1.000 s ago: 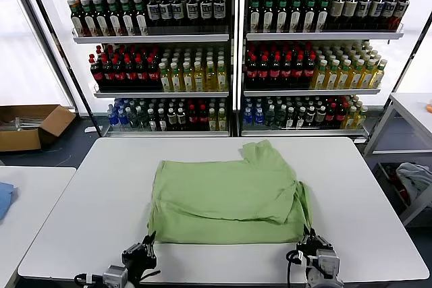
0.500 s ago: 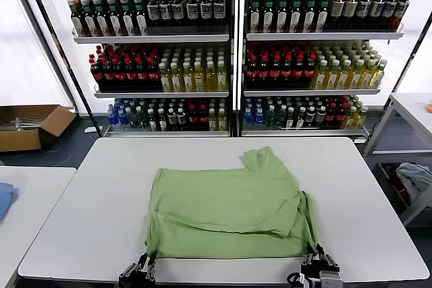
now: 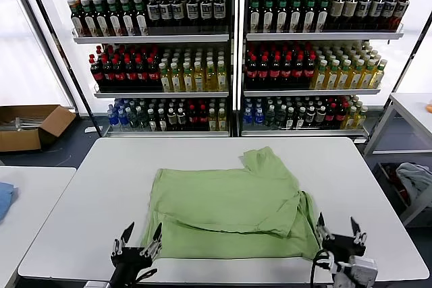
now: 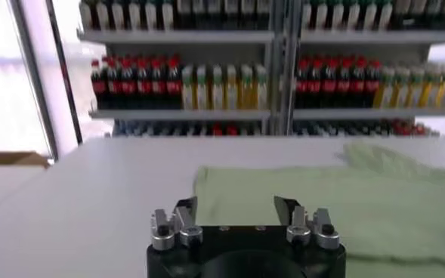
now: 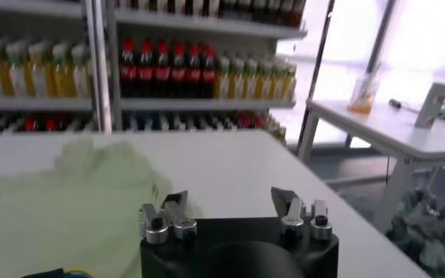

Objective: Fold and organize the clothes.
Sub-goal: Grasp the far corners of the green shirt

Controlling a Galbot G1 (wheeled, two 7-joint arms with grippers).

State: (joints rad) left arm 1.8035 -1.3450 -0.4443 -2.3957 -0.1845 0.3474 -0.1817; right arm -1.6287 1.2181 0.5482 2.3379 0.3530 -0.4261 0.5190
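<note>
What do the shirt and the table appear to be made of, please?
Shirt: soft matte woven or knit cloth, probably cotton; it lies limp in folded layers with creases and gives no shine.
Table: smooth white top, likely laminate or painted board; it is flat and even, with a faint sheen and rounded corners. Its core cannot be told.

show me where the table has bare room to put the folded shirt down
Bare table runs wide left of the shirt, again right of it toward the edge, and behind it. The near edge is crowded: left gripper and right gripper flank its corners.
</note>
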